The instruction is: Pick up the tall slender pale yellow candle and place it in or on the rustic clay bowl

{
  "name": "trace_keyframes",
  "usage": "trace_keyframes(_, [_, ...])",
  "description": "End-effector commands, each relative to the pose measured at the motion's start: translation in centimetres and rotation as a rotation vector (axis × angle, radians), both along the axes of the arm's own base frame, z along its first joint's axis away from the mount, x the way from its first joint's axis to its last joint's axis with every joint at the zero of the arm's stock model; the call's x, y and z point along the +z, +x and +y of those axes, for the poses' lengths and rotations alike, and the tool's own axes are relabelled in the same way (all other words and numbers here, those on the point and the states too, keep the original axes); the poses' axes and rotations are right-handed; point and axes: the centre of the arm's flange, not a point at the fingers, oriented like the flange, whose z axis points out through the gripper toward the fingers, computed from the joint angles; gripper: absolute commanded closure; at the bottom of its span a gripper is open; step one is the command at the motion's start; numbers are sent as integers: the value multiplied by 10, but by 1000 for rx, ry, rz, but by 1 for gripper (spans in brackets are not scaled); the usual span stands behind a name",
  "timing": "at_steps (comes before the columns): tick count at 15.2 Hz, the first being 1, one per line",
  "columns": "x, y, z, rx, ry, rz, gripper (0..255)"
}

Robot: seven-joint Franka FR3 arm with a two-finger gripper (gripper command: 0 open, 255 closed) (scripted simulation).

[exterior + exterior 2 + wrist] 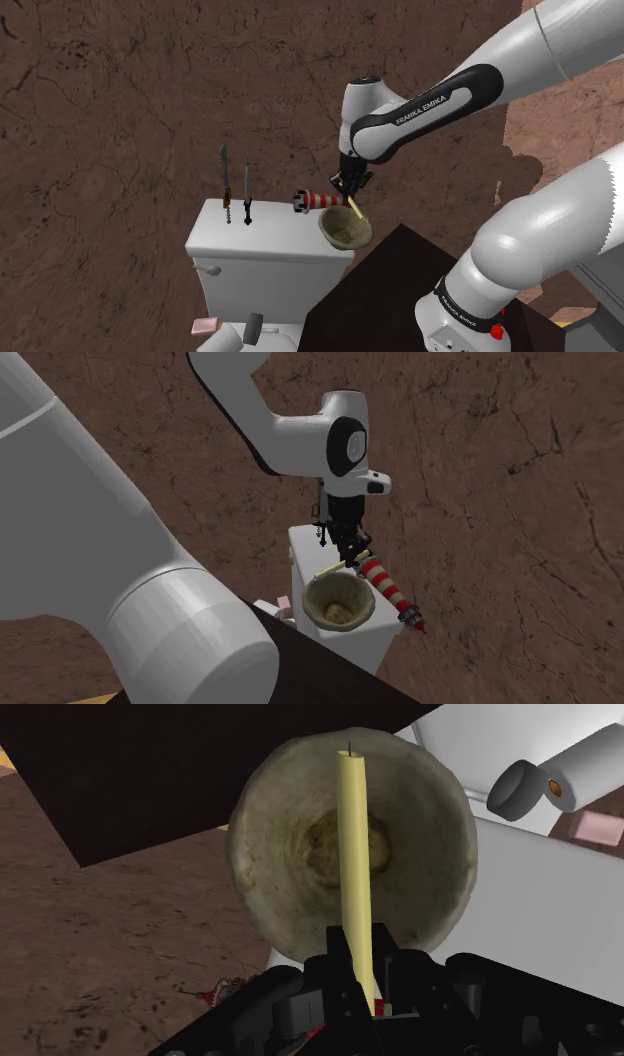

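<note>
- While the gripper [362, 966] clasps the pale yellow candle [354, 844] between its fingers, I count the pick-up as done.
- From the fingers the candle runs straight ahead, its wick end over the mouth of the clay bowl [268, 844], which sits just beyond the tool.
- In the shoulder view I judge the candle's tip to be at the bowl's rim, not resting inside.
- Left, as I read it: lower a little, then open the fingers so the candle drops in.
- A red-and-white striped object [312, 199] lies just beside the gripper.
- I can read the lettering [425, 112] "FRANKA EMIKA" on the arm [520, 60]; nothing else is legible.
</note>
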Motion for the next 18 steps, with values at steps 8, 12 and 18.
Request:
trace_keyframes(8, [-47,-1,-1,1,0,0,255])
trace_keyframes(12, [-71,-1,-1,1,0,0,255])
trace_keyframes(18, [-71,-1,-1,1,0,0,255])
